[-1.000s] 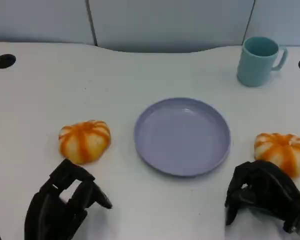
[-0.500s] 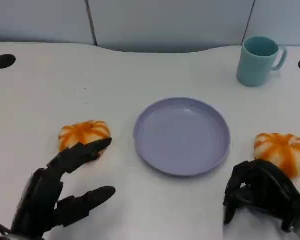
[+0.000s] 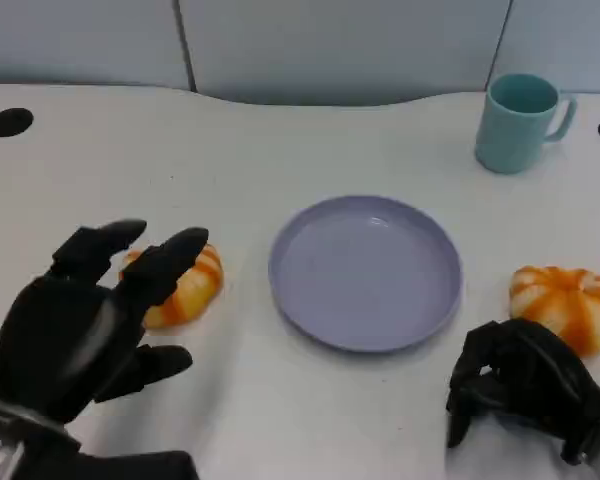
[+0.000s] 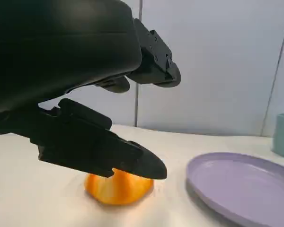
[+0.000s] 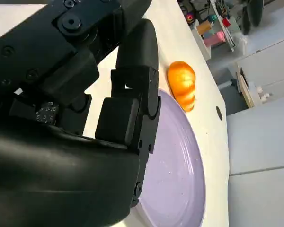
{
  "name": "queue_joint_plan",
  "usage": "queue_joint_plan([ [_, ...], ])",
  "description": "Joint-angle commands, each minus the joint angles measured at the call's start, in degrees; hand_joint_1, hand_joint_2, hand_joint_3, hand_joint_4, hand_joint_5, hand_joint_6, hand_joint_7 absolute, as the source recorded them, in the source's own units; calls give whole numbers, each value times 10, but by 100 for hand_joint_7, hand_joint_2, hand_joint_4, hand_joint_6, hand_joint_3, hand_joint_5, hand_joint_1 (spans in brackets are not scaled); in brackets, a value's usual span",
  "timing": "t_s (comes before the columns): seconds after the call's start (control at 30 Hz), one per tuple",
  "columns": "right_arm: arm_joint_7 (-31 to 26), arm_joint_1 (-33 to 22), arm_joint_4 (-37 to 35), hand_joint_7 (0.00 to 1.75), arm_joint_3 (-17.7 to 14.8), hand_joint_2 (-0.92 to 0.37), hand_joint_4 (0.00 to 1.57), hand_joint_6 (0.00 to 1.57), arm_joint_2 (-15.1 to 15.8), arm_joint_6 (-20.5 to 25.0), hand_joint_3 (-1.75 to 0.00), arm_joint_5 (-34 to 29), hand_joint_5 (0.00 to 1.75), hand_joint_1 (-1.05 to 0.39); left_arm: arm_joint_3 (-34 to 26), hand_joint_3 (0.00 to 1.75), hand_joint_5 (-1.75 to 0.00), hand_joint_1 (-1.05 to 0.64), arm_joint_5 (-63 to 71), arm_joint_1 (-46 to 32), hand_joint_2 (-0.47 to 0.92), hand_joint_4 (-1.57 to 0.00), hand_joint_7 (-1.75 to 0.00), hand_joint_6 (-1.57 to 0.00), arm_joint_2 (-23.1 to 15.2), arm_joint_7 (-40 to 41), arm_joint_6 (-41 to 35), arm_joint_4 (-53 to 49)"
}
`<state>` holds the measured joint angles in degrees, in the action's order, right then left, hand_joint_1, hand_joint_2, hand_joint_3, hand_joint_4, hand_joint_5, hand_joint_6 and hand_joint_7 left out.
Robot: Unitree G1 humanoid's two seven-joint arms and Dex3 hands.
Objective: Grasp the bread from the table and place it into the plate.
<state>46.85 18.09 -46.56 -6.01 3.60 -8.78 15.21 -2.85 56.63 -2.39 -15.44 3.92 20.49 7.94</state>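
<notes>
Two round orange-and-white striped bread rolls lie on the white tabletop, one either side of the shallow lilac plastic plate, as I line up the grasp from my remote station. The left-side bread roll sits on the tabletop just beside the plate's rim, apart from it, not lifted. I have my left robot hand raised over it with fingers spread wide and nothing in them; in the left wrist view the thumb passes in front of the roll while the other fingers arch above, a pose that leaves room to come down around the loaf. My right robot hand is near the right-side bread roll, fingers curled in and holding nothing, kept out of the way. A teal ceramic mug stands at the far right, well apart from the plate. The plate's middle position should make the carry short, I judge.
</notes>
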Motion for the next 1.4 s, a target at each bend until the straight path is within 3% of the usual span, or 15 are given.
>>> queue_joint_plan([
  [0.03, -11, -6, -2, 46, 4, -57, 157, 157, 3, 7, 0, -6, 64, -105, 38, 0, -28, -68, 54, 29, 88, -3, 0, -26, -32, -12, -68, -8],
  [0.2, -1, -5, -7, 45, 3, -56, 157, 157, 3, 5, 0, -1, 62, -105, 71, 0, -26, -70, 45, 57, 86, -4, 0, -25, -57, -26, -105, -30],
  [0.33, -1, -5, -6, 42, 5, -57, 157, 157, 4, 4, 0, -5, 61, -105, 104, 0, -22, -70, 36, 117, 87, -1, 0, -21, -86, -81, -131, -93],
  [0.6, 1, -11, 2, 42, 5, -57, 157, 157, 2, 6, 0, -2, 61, -105, 185, 1, -11, -71, 18, 255, 86, 0, 0, -16, -100, -118, -146, -262],
  [0.9, 4, -16, 6, 43, 3, -56, 157, 157, -2, 7, 0, 3, 61, -105, 263, 0, -7, -65, -5, 372, 86, -1, 0, -13, -71, -147, -174, -421],
  [1.07, 2, -21, 17, 44, 6, -55, 157, 157, -2, 9, 0, 1, 60, -105, 301, 0, -7, -71, -17, 433, 84, -1, 0, -13, -50, -146, -176, -525],
  [1.4, 0, -32, 35, 44, 7, -55, 157, 157, -4, 21, 0, 4, 60, -105, 318, 0, -7, -68, -86, 508, 83, -2, 0, -14, -19, -126, -118, -716],
])
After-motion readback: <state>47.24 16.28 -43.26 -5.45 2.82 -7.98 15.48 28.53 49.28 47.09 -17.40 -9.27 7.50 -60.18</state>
